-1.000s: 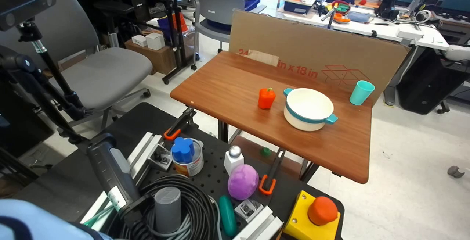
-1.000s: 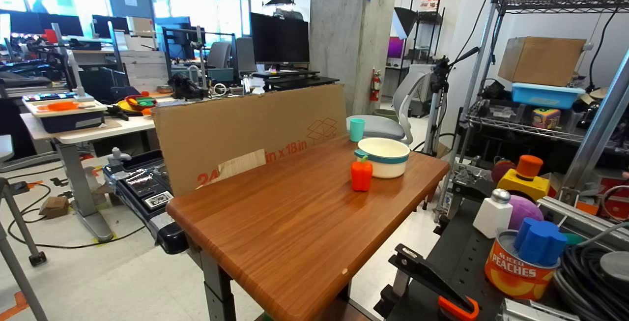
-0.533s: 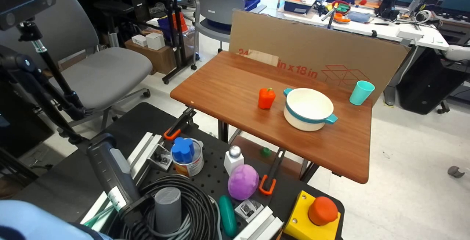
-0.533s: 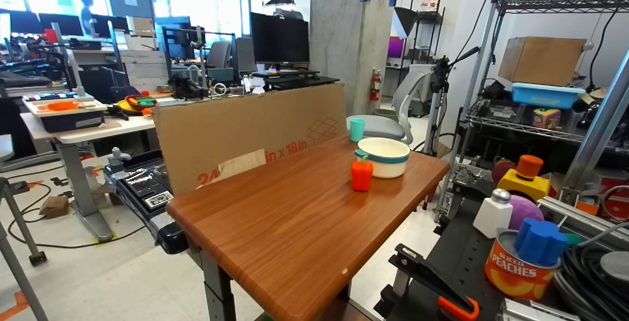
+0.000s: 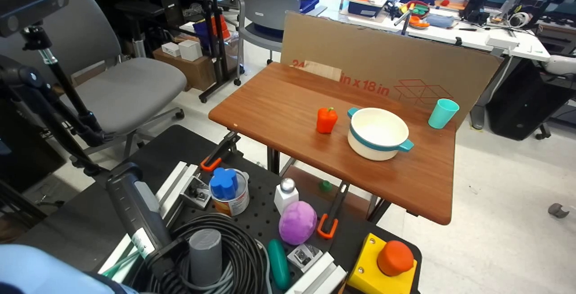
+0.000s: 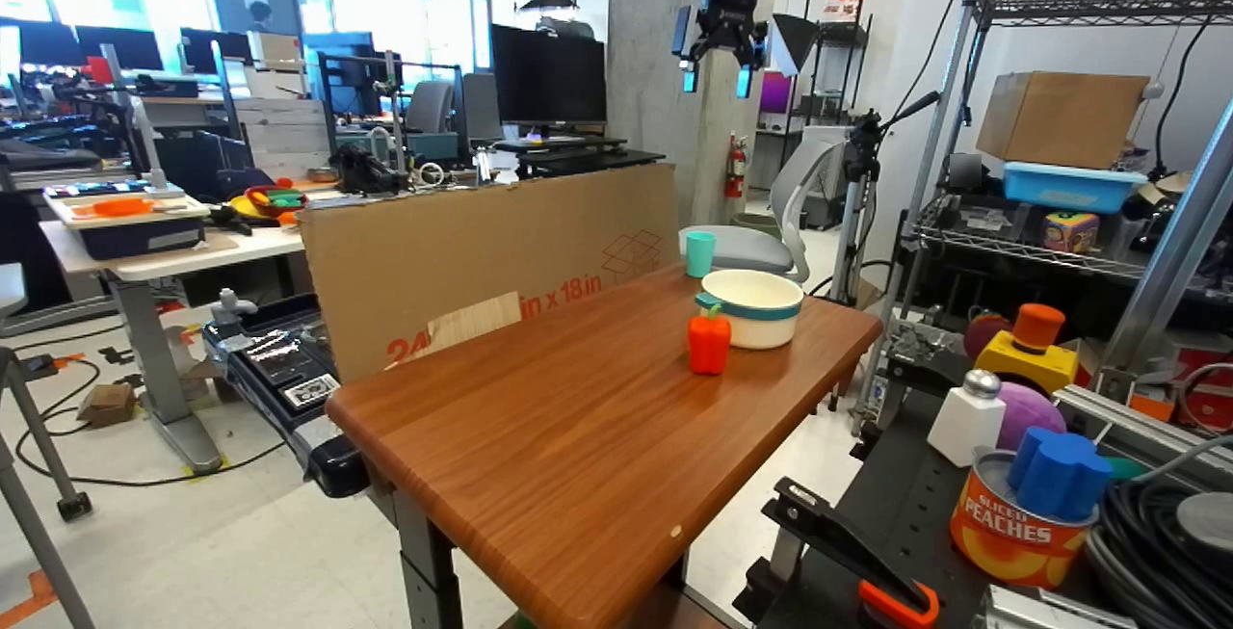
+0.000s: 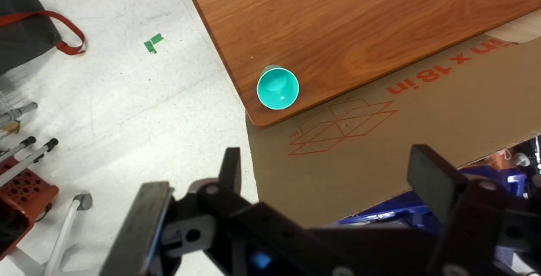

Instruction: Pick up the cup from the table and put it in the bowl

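Teal cup [image 7: 277, 87] to fetch, near a corner of the worktop [image 7: 359, 26] by the cardboard [image 7: 321, 183]; just lowered into view with tool [image 6: 717, 81] spread, so likely approaching.

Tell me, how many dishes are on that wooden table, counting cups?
2: the cup near a corner of the table, by the cardboard, and the bowl beside the pepper. None seems hidden.

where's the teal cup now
In an exterior view, the teal cup is on the table near its far right corner, right of the white bowl, near the cardboard.
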Tool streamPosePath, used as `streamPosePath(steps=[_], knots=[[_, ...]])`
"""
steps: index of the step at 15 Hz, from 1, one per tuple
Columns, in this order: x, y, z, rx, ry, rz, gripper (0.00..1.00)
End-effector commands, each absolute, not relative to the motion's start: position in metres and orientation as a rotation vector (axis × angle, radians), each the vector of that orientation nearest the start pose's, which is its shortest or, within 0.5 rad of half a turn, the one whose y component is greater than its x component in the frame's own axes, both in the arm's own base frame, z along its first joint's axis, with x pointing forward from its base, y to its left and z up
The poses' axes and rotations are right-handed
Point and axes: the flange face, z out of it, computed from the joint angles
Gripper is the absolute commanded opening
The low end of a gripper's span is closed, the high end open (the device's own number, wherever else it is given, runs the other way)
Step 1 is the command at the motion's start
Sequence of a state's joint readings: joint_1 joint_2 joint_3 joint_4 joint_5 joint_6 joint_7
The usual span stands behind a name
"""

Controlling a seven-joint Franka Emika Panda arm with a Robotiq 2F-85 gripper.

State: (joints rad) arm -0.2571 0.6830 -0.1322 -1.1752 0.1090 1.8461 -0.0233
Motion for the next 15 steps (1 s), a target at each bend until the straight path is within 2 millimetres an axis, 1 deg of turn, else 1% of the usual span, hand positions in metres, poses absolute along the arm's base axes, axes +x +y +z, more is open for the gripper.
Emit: streamPosePath(steps=[1, 4, 6, 9, 12, 15], knots=[[0.718, -0.272, 0.365, -2.96, 0.669, -0.037, 1.0], [0.723, -0.291, 0.343, -2.908, 0.757, -0.039, 1.0], [0.724, -0.303, 0.328, -2.907, 0.805, -0.035, 1.0], [0.72, -0.319, 0.304, -2.927, 0.872, -0.001, 1.0], [0.714, -0.329, 0.28, -2.947, 0.917, 0.061, 1.0], [0.71, -0.329, 0.258, -2.953, 0.939, 0.129, 1.0]])
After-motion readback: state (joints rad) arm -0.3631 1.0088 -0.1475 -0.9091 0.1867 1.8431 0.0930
